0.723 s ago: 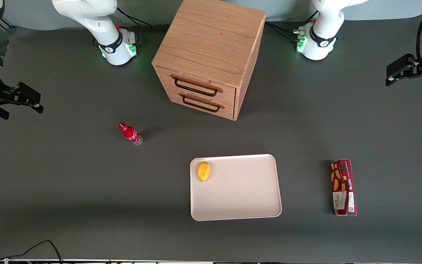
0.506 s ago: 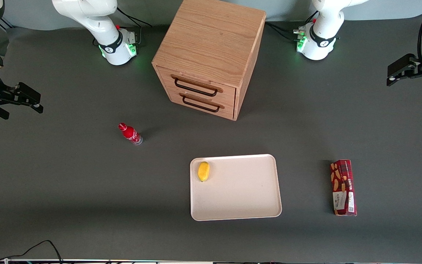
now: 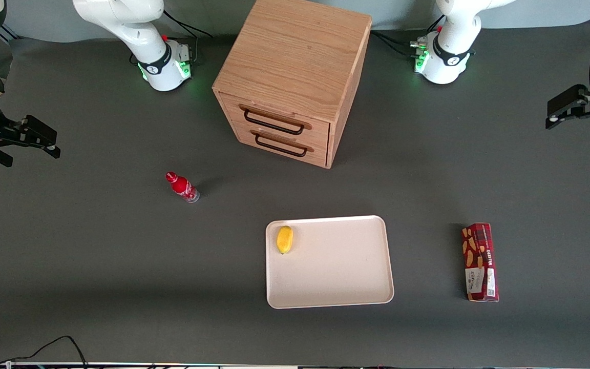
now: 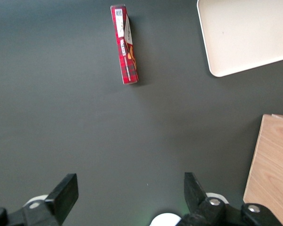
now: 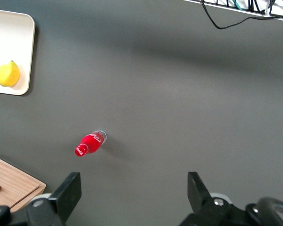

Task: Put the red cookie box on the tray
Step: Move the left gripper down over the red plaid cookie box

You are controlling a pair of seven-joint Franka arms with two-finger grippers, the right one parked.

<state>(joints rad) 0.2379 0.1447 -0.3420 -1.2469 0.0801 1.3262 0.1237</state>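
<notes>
While gripper hangs w/ jaws spread, red cookie box lies well apart on table.

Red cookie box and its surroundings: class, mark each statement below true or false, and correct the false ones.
1. The red cookie box lies on the tray. False: it lies on the table, beside the tray, toward the working arm's end.
2. A lemon sits on the tray. True.
3. The hand grips the box. False: it is open and empty, high above the table.
4. Both drawers of the wooden cabinet are closed. True.
5. The red bottle stands on the cabinet. False: it is on the table.
</notes>
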